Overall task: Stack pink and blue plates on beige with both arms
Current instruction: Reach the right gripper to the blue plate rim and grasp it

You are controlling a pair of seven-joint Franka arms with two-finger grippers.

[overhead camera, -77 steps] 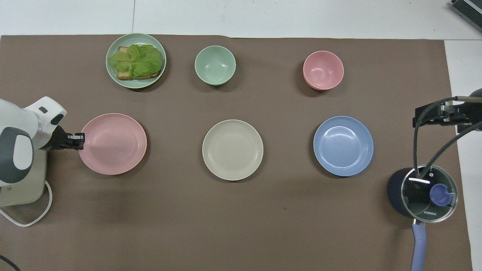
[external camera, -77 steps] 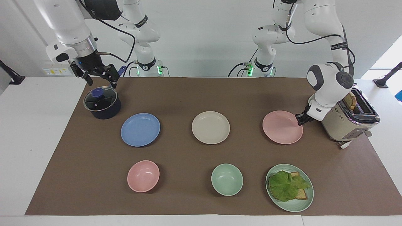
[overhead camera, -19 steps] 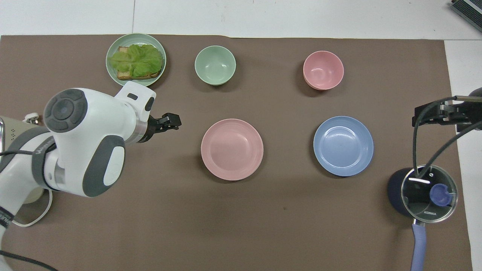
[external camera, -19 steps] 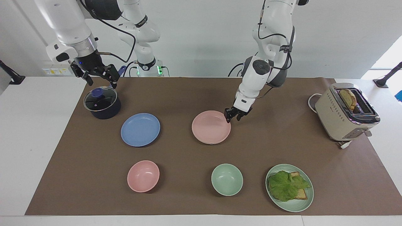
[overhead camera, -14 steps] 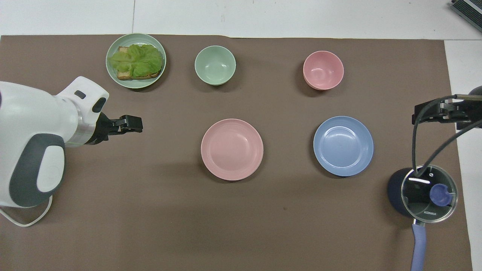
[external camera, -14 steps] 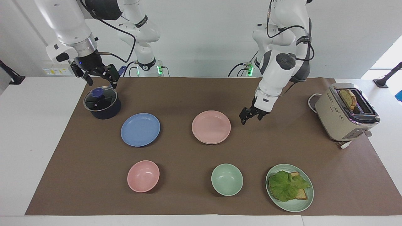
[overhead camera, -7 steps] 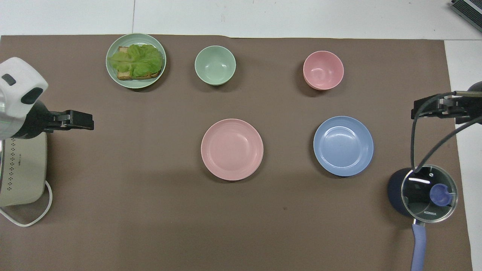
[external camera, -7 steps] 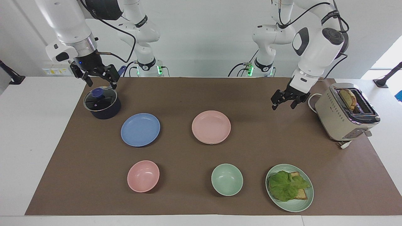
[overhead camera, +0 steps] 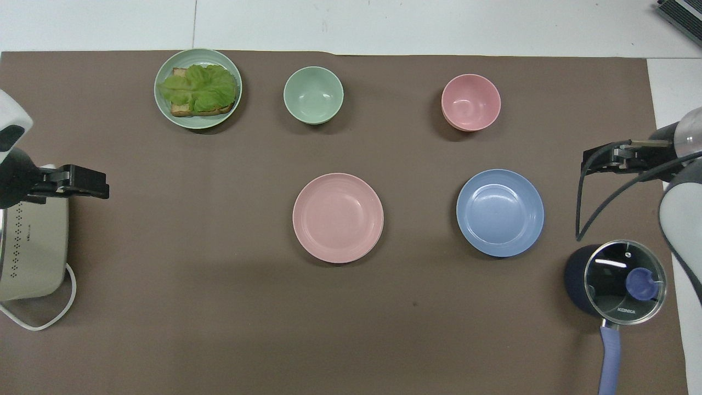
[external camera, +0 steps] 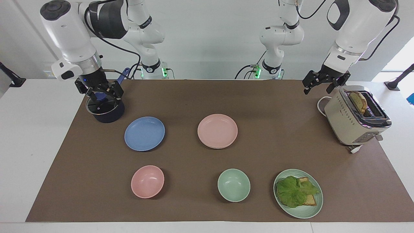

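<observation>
The pink plate [external camera: 217, 131] [overhead camera: 338, 217] lies in the middle of the brown mat, stacked on the beige plate, which it hides. Beside it, toward the right arm's end, the blue plate [external camera: 144, 133] [overhead camera: 500, 212] lies flat on the mat. My left gripper [external camera: 318, 85] [overhead camera: 101, 186] hangs open and empty in the air next to the toaster. My right gripper [external camera: 105, 95] [overhead camera: 589, 164] is open and empty, high over the mat by the pot.
A dark pot with a glass lid [external camera: 105, 108] stands at the right arm's end. A toaster [external camera: 352, 123] holding bread stands at the left arm's end. Farther from the robots are a pink bowl [external camera: 147, 181], a green bowl [external camera: 233, 185] and a green plate [external camera: 304, 212] with lettuce and toast.
My left gripper has drawn away from the stacked pink plate, rising toward the toaster. My right gripper has come down lower by the pot. The pink plate has moved onto the beige plate.
</observation>
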